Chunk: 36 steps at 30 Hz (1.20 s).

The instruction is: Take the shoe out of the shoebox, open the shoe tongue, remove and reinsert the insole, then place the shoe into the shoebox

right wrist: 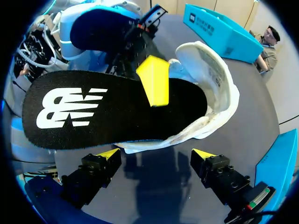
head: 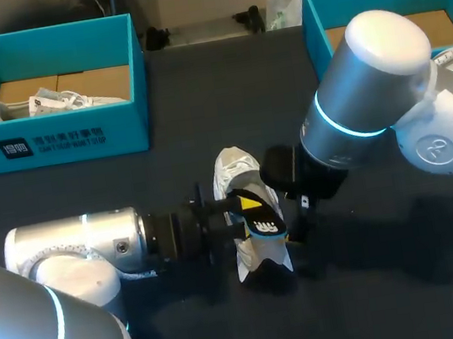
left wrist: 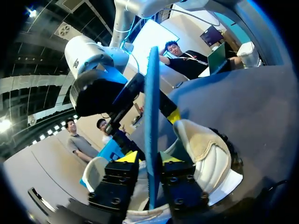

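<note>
Black on its printed face and blue along its edge, the insole (right wrist: 112, 109) is clamped in the left gripper (left wrist: 149, 157), whose two yellow tips press it from both sides. One end of the insole lies over the opening of the white shoe (head: 238, 170). The rest, with the white mark, is raised above the shoe. Whether that end sits inside the shoe I cannot tell.

The shoe lies on the dark table (head: 166, 166), near its middle, with its opening wide and its pale lining showing. The left arm comes to the shoe from the left, the right arm from the right. The right gripper (right wrist: 155, 155) hovers just beside the shoe, its fingers wide apart and holding nothing, with the insole and the shoe ahead of them.

Well apart from the shoe, toward the far left, stands a teal shoebox (head: 60, 139) with a second white shoe (head: 50, 102) lying in it. A second teal shoebox (head: 313, 24) stands to the far right of the shoe, partly hidden by the right arm.
</note>
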Motion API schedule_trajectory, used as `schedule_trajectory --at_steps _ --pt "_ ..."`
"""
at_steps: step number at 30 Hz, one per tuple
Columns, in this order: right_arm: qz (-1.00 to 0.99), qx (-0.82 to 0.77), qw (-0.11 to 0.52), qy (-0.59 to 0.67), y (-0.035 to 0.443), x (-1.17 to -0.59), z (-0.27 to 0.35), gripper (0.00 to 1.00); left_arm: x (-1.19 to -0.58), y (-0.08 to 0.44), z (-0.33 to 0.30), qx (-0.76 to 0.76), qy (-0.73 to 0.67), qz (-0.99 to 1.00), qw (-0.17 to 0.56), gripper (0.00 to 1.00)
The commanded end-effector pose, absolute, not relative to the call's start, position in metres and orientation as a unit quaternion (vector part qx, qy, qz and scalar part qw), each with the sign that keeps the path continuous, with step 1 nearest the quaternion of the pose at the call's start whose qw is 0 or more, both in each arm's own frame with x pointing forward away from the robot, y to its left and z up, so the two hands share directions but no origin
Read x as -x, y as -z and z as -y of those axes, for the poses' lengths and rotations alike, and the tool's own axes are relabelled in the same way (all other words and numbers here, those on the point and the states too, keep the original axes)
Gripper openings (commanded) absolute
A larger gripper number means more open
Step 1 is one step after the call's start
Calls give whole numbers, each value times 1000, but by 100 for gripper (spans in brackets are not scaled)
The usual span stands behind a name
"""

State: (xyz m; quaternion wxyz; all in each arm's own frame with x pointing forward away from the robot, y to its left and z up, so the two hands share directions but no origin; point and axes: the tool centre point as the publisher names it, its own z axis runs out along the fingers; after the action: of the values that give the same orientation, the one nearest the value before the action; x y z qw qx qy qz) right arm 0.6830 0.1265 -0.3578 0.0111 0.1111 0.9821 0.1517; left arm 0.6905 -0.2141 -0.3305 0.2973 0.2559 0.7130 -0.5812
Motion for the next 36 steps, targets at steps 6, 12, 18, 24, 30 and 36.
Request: schedule_trajectory --at_steps 6,12,18,24,30,36 --pt "-982 -112 13 -151 359 -681 -127 100 -675 316 216 -268 589 -705 292 35" --pt "-982 -112 13 -151 359 -681 -127 100 -674 319 227 -281 582 -707 287 19" --pt "-982 -112 13 -151 359 -681 -127 100 -681 326 232 -285 573 -710 292 0" --pt "-982 -112 13 -151 359 -681 -127 100 -692 338 226 -288 566 -714 295 0" --pt "-982 -112 13 -151 359 -681 -127 100 -702 350 221 -286 558 -719 300 0" --pt "-982 -112 13 -151 359 -681 -127 100 -708 355 220 -288 539 -724 320 0"
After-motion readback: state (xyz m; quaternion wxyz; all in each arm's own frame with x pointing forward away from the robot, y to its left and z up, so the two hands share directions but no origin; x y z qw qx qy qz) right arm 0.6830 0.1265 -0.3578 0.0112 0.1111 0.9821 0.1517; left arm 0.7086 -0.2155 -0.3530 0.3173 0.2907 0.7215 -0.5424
